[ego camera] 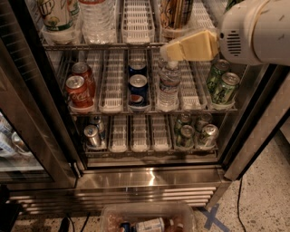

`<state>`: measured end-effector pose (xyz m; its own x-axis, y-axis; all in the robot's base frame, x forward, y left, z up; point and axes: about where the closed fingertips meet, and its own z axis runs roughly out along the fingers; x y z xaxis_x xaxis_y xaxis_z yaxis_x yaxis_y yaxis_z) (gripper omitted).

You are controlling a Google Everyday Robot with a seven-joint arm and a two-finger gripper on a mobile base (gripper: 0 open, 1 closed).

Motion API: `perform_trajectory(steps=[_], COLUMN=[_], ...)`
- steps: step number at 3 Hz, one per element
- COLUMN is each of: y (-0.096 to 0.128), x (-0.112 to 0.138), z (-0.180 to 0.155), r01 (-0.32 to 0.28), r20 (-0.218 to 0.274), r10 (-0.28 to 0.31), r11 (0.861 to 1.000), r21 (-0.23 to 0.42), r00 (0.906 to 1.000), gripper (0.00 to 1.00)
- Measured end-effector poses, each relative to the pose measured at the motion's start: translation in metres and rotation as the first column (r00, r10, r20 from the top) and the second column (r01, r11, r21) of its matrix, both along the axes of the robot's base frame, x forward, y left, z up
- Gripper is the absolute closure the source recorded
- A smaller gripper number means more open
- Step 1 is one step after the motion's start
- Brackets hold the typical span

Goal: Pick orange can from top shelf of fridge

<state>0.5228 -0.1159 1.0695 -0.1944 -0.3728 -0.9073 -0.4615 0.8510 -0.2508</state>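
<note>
**Tight access at the top shelf front**

The gripper (168, 50) is at the top shelf (104, 45) front rail, just below the orange can (176, 13). The bare lane tray (138, 20) left of the can leaves free room. The large water bottle (97, 18) blocks further left. The small water bottle (168, 84) stands directly under the gripper.
</note>
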Motion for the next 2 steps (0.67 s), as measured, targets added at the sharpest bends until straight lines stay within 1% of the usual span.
perform_trajectory(steps=[1,2], y=[0.0060,0.0102], x=[0.0068,0.0115], z=[0.0085,0.0142], r01=[-0.011,-0.013], r20=[0.069,0.128], r10=[0.012,0.013], r11=[1.000,1.000], r21=[-0.002,-0.004], r00=[0.9975,0.9917], gripper=[0.00,0.02])
